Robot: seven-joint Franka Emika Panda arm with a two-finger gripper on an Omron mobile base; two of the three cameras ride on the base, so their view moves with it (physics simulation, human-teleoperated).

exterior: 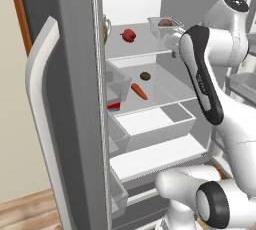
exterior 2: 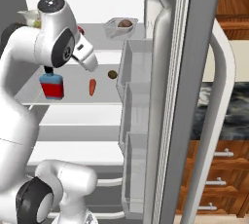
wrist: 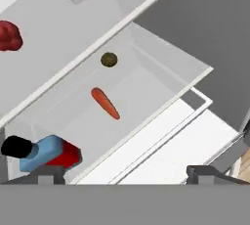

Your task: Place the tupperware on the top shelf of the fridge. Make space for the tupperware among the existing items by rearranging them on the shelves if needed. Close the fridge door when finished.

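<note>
Inside the open fridge [exterior: 75, 124], left base view, the tupperware [exterior: 162, 26] sits far right on the top shelf [exterior: 140, 46], right of the red fruit [exterior: 128, 35]. From the right base view, a carrot [exterior 2: 92, 87] and brown lump [exterior 2: 112, 74] lie one shelf lower. Hand view: the gripper [wrist: 127, 172] is spread wide, holding nothing, above a blue-and-red bottle [wrist: 46, 153].

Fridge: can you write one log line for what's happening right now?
grey fridge: doors open | clear plastic tupperware: on top glass shelf, near red round fruit | orange carrot: shelf below | gripper: open, empty
</note>
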